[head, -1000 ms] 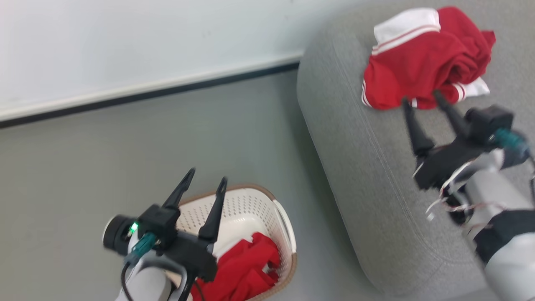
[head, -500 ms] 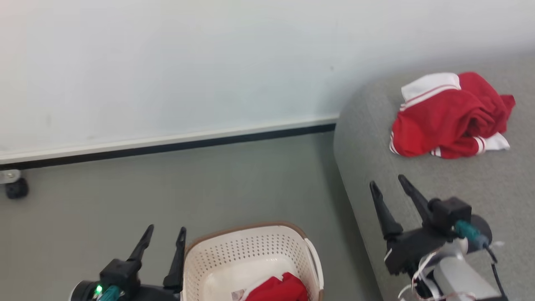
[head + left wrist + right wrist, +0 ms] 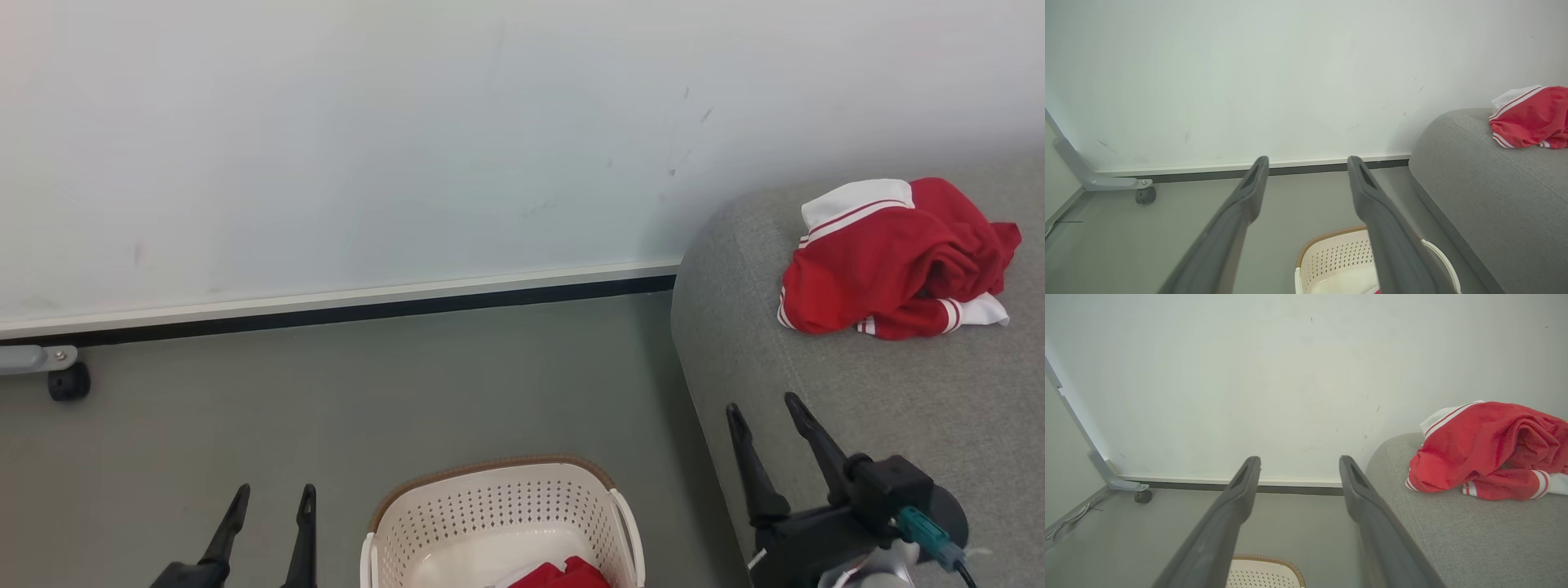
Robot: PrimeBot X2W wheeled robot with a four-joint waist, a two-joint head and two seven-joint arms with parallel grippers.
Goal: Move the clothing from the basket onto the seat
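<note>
Wall [image 3: 326,147], pale and faintly scuffed, backs the scene and meets the grey floor [image 3: 326,392] at a white skirting with a dark strip beneath. To the right, the seat [image 3: 857,408], a light grey sofa with a rounded end, takes up that side. On its cushion lies one red garment [image 3: 890,261] in a crumpled heap, its white striped cuffs and collar showing. The basket [image 3: 498,506] stands on the floor just beside the sofa's end, cream with perforated sides and a brown rim. A second red garment [image 3: 567,574] lies inside it, cut off by the bottom of the head view. The right gripper [image 3: 762,404] hovers at the sofa's rounded edge, well apart from the heap, its fingers spread wide and holding nothing. The left gripper [image 3: 276,490] hangs over the floor left of the basket, fingers likewise apart and empty. A small black caster [image 3: 68,381] on a grey bracket sits at the far left by the wall
</note>
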